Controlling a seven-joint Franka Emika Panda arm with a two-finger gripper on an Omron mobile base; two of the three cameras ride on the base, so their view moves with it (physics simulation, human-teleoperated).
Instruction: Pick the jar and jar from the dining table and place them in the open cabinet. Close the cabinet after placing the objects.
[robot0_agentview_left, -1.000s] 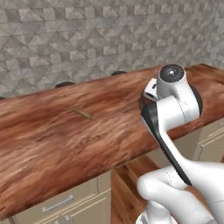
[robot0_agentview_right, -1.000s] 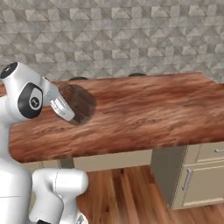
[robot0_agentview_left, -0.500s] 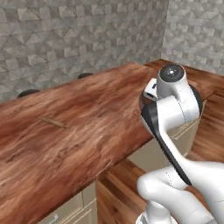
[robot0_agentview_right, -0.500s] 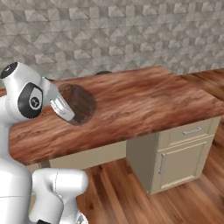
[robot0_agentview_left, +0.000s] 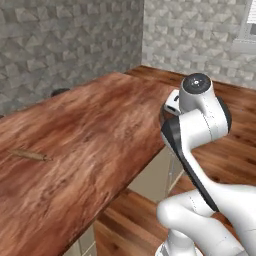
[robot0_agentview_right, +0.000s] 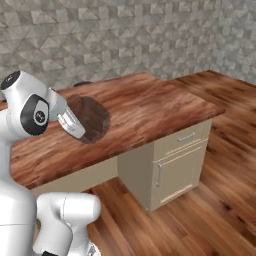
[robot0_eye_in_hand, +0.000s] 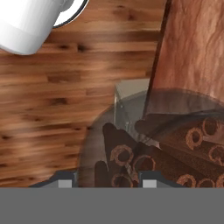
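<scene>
My gripper (robot0_agentview_right: 79, 128) is shut on a squat clear glass jar (robot0_agentview_right: 95, 116) of brown sticks and holds it in the air above the near edge of the dining table (robot0_agentview_right: 150, 107). In the hand view the jar (robot0_eye_in_hand: 175, 153) sits between the two fingertips of the gripper (robot0_eye_in_hand: 107, 183), with its rolled brown sticks seen end-on. The table's long reddish-brown top (robot0_agentview_left: 75, 135) runs away to the left. The other jar and the open cabinet are out of view.
Under the table's right end is a beige drawer (robot0_agentview_right: 185, 137) over a small door (robot0_agentview_right: 175, 172). A loose brown stick (robot0_agentview_left: 30, 155) lies on the tabletop. A dark round shape (robot0_agentview_right: 82, 83) shows behind the far edge. Wooden floor (robot0_agentview_right: 210, 210) spreads to the right.
The whole picture has shifted, so the base has moved: the table now sits further left and its right end and the floor have come into view. The jar stays in the gripper.
</scene>
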